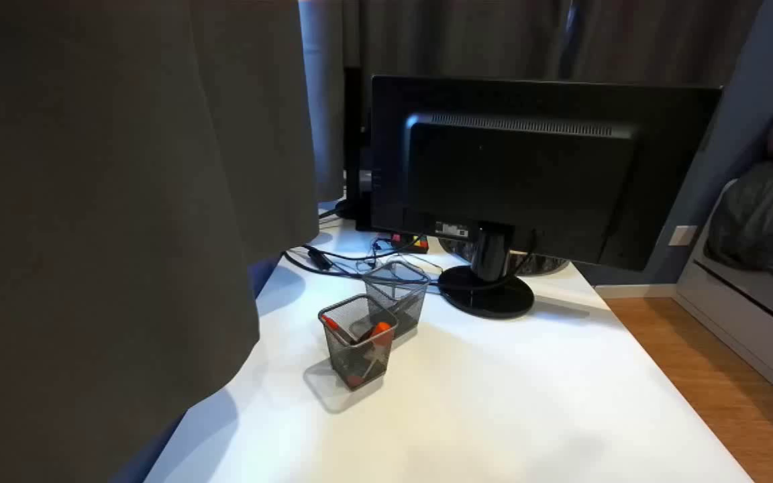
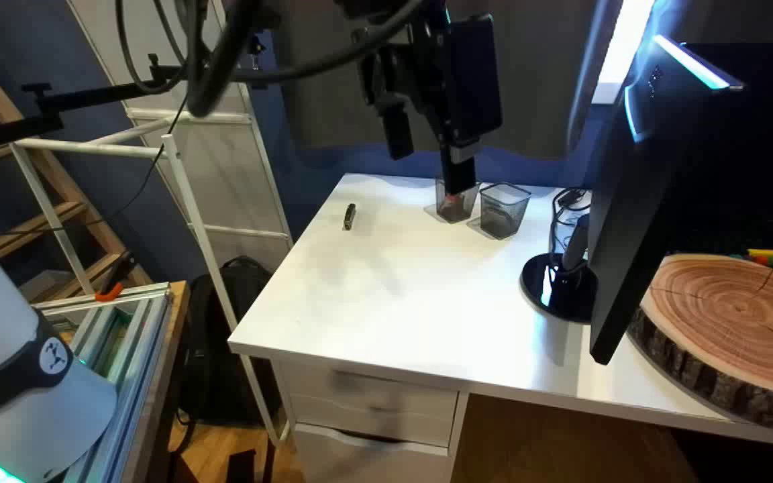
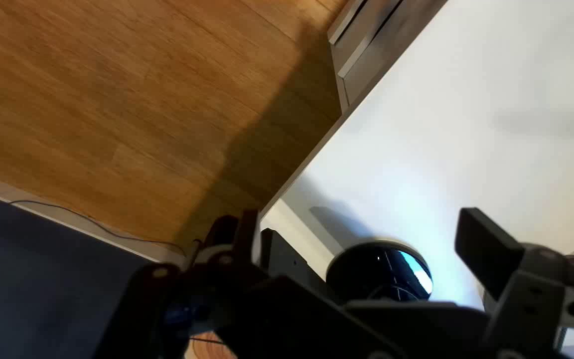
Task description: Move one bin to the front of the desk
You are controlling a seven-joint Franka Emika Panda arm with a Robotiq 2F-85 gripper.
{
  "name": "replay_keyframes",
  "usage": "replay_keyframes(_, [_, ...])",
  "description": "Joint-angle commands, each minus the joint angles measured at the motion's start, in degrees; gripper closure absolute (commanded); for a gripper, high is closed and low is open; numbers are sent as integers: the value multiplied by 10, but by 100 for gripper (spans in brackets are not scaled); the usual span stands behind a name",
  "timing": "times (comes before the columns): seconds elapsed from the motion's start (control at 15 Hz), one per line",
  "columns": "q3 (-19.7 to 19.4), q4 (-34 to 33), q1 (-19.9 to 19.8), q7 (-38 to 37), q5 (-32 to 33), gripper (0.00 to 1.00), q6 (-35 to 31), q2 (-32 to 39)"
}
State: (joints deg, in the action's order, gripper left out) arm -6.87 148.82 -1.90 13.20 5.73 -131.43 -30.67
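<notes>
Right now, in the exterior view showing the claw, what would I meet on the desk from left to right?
Small dark thing, bin with orange-red bits, other bin, monitor, wood slab.

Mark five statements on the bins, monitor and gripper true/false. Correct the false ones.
1. The bin with orange bits stands upright on the desk. True.
2. The gripper is shut on that bin. False: the gripper is open and empty.
3. The monitor has a round black base. True.
4. Of the two bins, the one with orange bits is nearer the monitor. False: the plain bin is nearer.
5. Both bins stand toward the curtain side of the desk. True.
</notes>
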Motion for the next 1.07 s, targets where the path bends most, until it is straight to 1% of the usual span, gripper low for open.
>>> replay_keyframes(0.0, [2,-1,-2,1,-2,0,2,0])
replay_keyframes(0.47, [2,-1,-2,1,-2,0,2,0])
replay_keyframes(0.53, [-8,0,34,45,-33,0,-15,9])
replay_keyframes(0.6, [-4,0,59,63,-56,0,-25,20])
replay_keyframes(0.67, [4,-1,82,71,-78,0,-40,32])
replay_keyframes(0.8, [25,-12,130,89,-110,0,-91,72])
replay_keyframes(0.93, [39,-46,160,115,-104,0,-179,156])
replay_keyframes(1.0, [60,-52,171,109,-90,0,-213,179])
